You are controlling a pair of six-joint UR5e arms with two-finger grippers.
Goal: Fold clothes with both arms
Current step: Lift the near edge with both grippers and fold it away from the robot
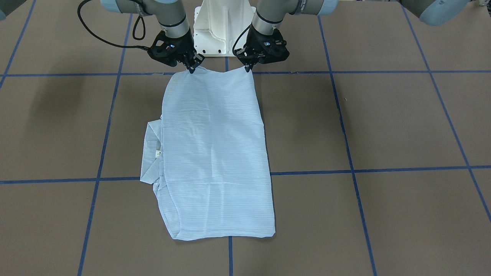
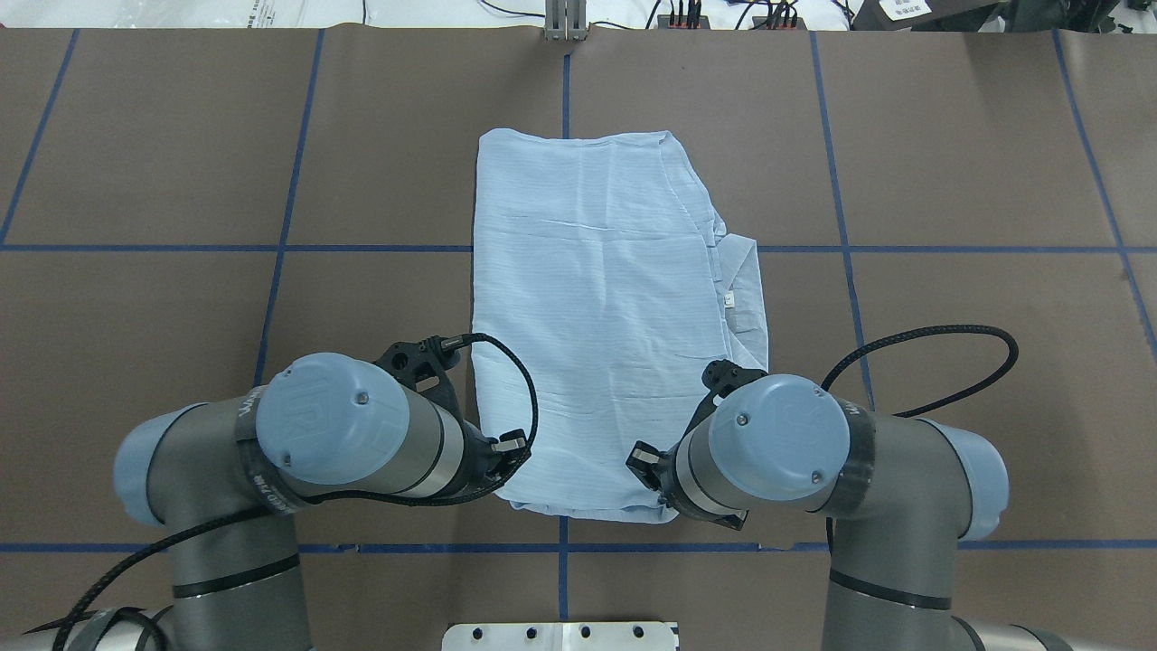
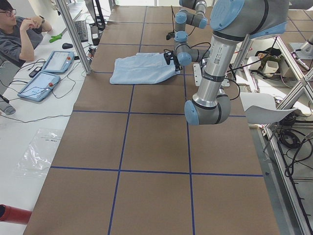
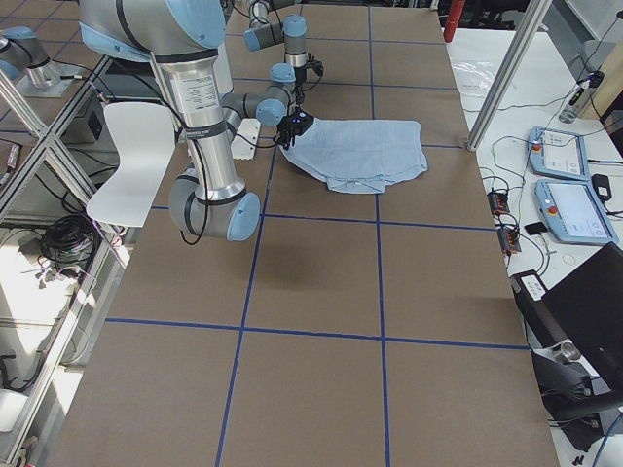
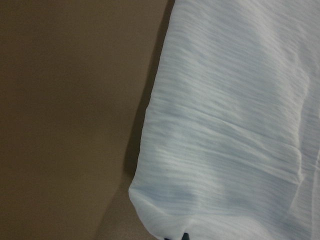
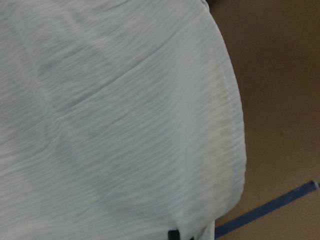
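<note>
The pale-blue shirt [image 1: 215,153] lies on the brown table with its near end held up, folded into a long strip that runs away from the robot. Its collar and neck label [image 1: 153,153] stick out on the robot's right side. My left gripper [image 1: 247,68] is shut on the shirt's near corner on its side. My right gripper [image 1: 191,69] is shut on the other near corner. In the overhead view both wrists cover the near hem of the shirt [image 2: 597,298] and hide the fingertips. The left wrist view shows a rounded fabric corner [image 5: 235,125]. The right wrist view shows the hemmed edge [image 6: 110,125].
The white pedestal base [image 1: 220,27] stands just behind the grippers. Blue tape lines [image 1: 345,168] grid the table. A seated operator [image 3: 19,34] and two tablets [image 3: 49,71] are beyond the table's far side. A metal post [image 3: 73,34] stands near the shirt's far end.
</note>
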